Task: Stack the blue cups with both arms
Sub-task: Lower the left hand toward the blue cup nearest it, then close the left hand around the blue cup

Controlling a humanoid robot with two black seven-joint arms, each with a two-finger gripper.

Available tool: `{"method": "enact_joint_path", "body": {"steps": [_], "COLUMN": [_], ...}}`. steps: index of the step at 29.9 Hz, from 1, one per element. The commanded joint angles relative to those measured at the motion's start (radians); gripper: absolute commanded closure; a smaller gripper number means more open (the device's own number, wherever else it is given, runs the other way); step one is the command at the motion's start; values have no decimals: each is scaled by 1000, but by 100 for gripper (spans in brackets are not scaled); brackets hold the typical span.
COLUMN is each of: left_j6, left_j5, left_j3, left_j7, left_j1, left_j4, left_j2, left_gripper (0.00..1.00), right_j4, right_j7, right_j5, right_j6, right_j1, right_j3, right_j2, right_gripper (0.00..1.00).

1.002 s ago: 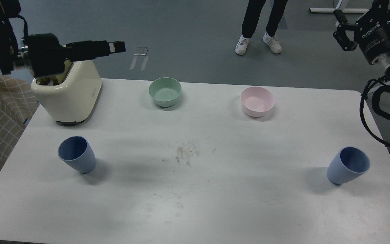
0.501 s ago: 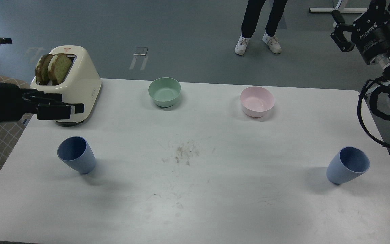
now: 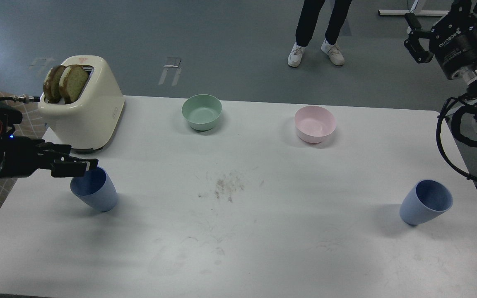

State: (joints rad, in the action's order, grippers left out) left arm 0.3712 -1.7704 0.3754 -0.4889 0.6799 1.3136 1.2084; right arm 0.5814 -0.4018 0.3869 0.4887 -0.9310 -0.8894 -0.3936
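Near row: left cup upright at the table's left side, right cup upright near the right edge, well apart from each other. Left gripper reaches in from the left edge, fingertips over the left cup's rim at its back-left; fingers look close together, but whether clenched or parted can't be told from this angle, and contact with the cup can't be told either. Crumb smudge mid-table. Farther back: green bowl and pink bowl, apart; toaster at the far-left corner with two toast slices sticking up. Right gripper raised at top right, beyond the table, fingers seen end-on and dark; open or clenched can't be told. Person's legs on the floor beyond.
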Motion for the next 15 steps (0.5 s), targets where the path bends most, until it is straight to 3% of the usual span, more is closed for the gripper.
{"method": "enact_joint_path", "body": {"steps": [1,15], "left_j6": [0,-12], "left_j5": [-15,-17], "left_j3": [-1,-1], "left_j7": [0,0], "left_j1": [-10,-63], "left_j4": [-10,-45], "left_j2": [-4,-46], "left_gripper": [2,6], "right_j4": [0,0], "right_j7": [0,-2], "right_j5": [1,1], "right_j6": [0,0], "right_j1": [0,3], "right_j3": [0,-2], "right_j2": [2,2], "right_gripper": [0,0]}}
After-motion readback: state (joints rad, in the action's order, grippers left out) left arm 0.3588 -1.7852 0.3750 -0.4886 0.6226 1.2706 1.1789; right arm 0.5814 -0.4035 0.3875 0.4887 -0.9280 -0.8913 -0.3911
